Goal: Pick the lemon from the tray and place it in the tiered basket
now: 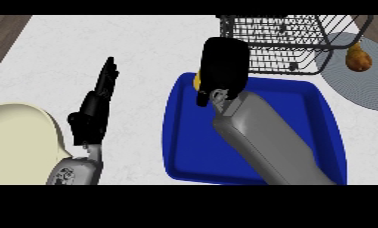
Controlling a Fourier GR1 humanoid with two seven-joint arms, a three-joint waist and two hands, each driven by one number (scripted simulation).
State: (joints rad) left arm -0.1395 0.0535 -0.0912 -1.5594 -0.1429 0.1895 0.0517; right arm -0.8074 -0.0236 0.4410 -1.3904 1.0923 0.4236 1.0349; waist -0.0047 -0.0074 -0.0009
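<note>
Round yellow lemon (198,79) being clasped by curled black right hand (225,64), above blue rectangular tray (325,137) — left hand (92,109) being held straight-fingered.

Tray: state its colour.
The tray is solid blue; the head view shows it best.

Grey forearms (266,137) end in black robot hands (224,67).

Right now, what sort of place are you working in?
Probably a kitchen counter: a pale marbled worktop, a black wire tiered basket, and a blue tray with a lemon partly hidden by the right hand.
</note>
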